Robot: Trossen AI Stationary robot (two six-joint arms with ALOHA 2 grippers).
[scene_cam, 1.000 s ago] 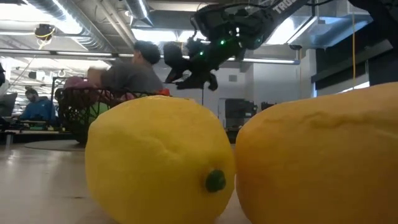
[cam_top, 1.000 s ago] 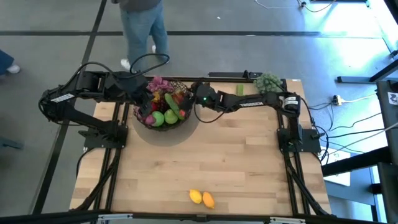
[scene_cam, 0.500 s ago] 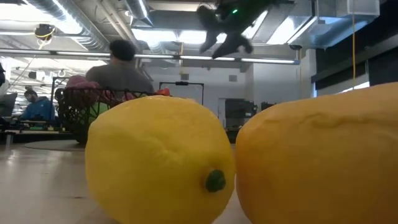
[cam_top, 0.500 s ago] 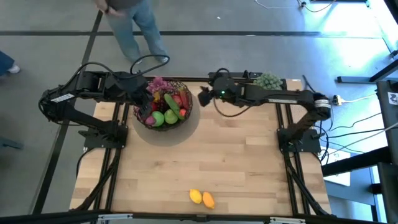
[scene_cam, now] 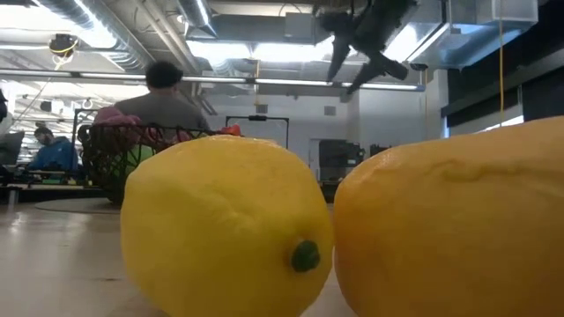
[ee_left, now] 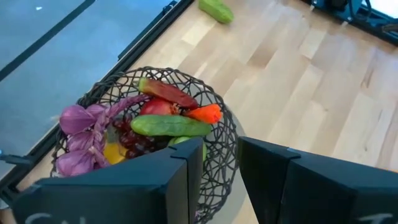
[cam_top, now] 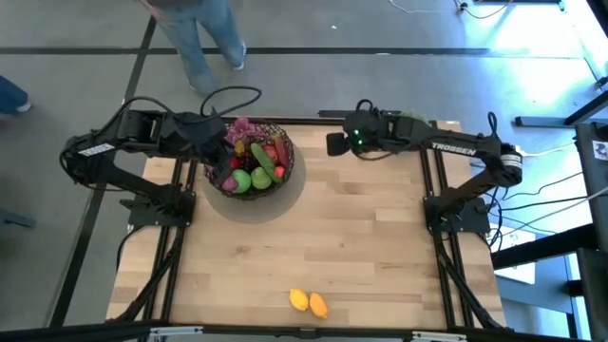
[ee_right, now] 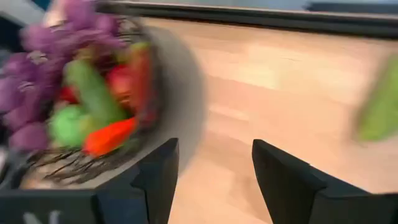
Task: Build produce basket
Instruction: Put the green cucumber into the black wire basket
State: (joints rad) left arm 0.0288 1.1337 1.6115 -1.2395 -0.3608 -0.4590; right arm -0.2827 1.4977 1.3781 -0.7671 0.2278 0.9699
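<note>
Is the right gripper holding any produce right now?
No, the right gripper shows open fingers with only bare table between them.

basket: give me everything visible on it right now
The round, bowl-shaped basket of dark woven wire mesh sits upright at the far left of the wooden table, see-through and piled full: purple grapes, green cucumber, red pepper, orange carrot, green apples. The left gripper is well above its left side; the fingers are clear of the mesh. The right gripper is clear of it.
</note>
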